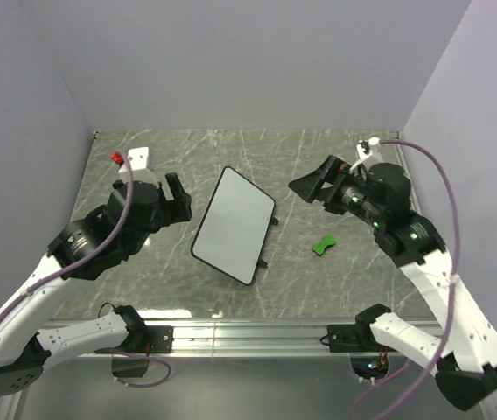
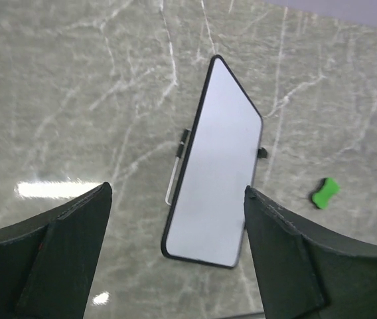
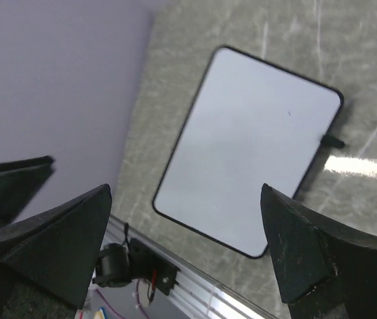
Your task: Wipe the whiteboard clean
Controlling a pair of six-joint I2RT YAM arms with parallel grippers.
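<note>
The whiteboard (image 1: 234, 225) stands tilted on the marble table, white and without marks, its two black tabs on the right edge. It also shows in the left wrist view (image 2: 215, 166) and in the right wrist view (image 3: 251, 143). The green eraser (image 1: 323, 246) lies on the table right of the board, also in the left wrist view (image 2: 325, 193). My left gripper (image 1: 177, 196) is open and empty, raised left of the board. My right gripper (image 1: 317, 185) is open and empty, raised right of the board's far end.
A white block with a red piece (image 1: 132, 158) sits on top of my left gripper. Grey walls close in the left, back and right. A metal rail (image 1: 248, 332) runs along the near edge.
</note>
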